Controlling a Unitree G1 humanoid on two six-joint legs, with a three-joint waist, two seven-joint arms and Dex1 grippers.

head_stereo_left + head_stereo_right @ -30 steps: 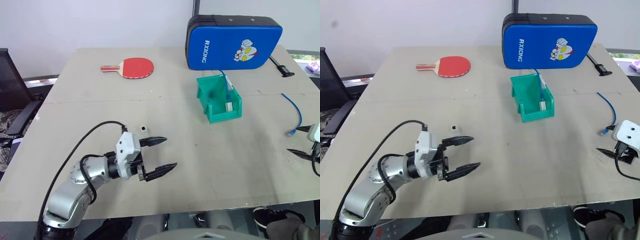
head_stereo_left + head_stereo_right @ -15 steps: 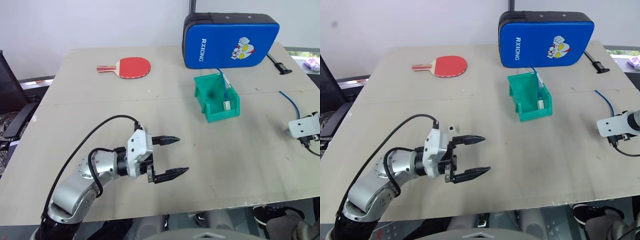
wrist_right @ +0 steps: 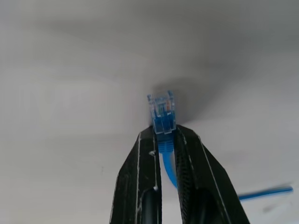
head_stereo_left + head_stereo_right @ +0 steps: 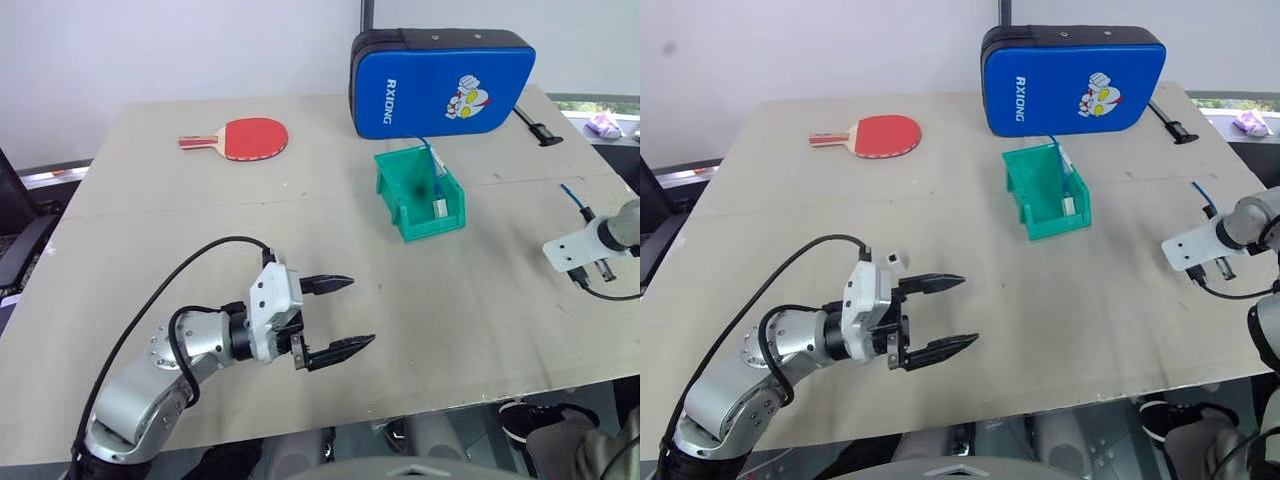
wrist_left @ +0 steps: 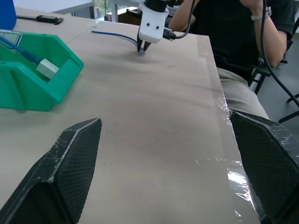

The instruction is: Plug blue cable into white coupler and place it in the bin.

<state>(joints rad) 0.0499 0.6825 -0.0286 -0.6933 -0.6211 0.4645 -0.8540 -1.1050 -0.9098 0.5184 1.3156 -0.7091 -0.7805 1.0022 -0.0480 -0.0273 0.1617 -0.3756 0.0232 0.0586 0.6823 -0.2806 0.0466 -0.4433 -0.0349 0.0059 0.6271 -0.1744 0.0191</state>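
The right tool (image 3: 167, 140) points steeply down at the desk (image 4: 480, 300) near its right edge, and its 2 black fingers (image 3: 142, 177) are pinched together on the blue cable (image 3: 167, 154) just behind the clear plug (image 3: 161, 108), which sticks out past the fingertips and sits at or just above the desk surface. The rest of the blue cable trails away from that tool toward the far right part of the desk, lying in a thin curve. The left tool (image 4: 335, 315) hangs low over the near left part of the desk, pointing toward the right, its 2 fingers spread wide with nothing between them. The white coupler (image 4: 893, 261) lies on the desk just beside the left tool's wrist block, on its far side, apart from the fingers. The bin (image 4: 398, 205) stands mid-desk, well apart from both tools, with its low front facing the near right; inside it lie another blue cable and a small white block. Behind the bin a big blue padded shield (image 4: 440, 85) stands upright, and a red table-tennis paddle (image 4: 245, 138) lies on the far left. In the left wrist view a seated person (image 5: 233, 28) in a dark top is at the desk's right side.
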